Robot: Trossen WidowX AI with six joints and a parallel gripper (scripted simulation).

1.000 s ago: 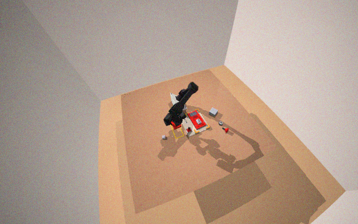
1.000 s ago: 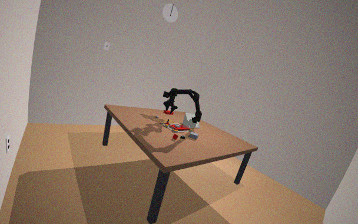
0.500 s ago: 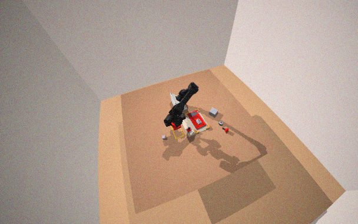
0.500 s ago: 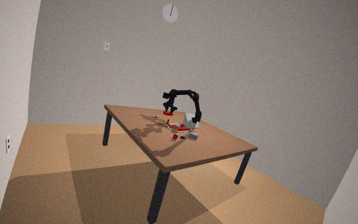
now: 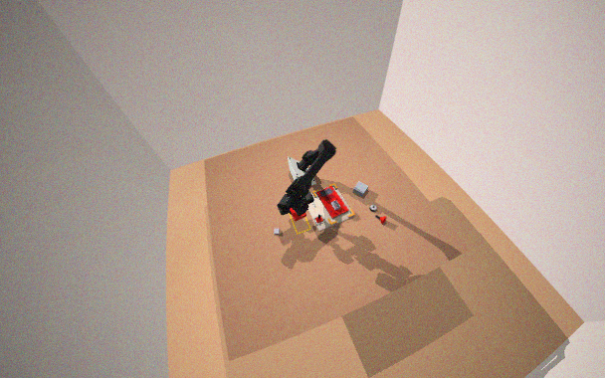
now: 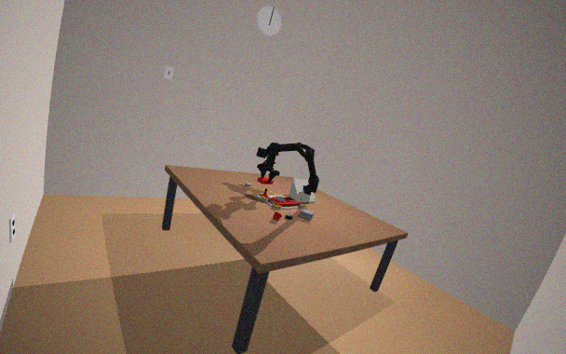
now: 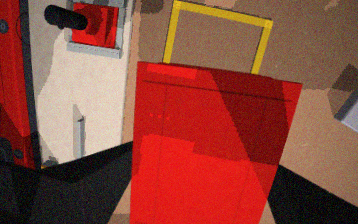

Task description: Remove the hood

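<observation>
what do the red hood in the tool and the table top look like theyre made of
Red hood, gripped in the tool: looks like hard plastic, a flat, uniformly bright red panel with crisp edges and a thin moulded groove. Table top: probably wood or laminate, an even matte brown with no clear grain, so that stays open.

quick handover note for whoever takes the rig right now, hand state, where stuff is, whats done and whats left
Hand: shut on the flat red hood panel, held up off the brown wooden table.
Things: the red and white toy car sits beside the arm's base; the yellow-outlined marked area lies next to the car, partly under the hood in the wrist view. A small grey block lies to one side.
Done: hood is off the car and carried over to the marked area.
Left: lower the hood so it lands inside the yellow outline, open the hand, then lift away touching nothing.
</observation>
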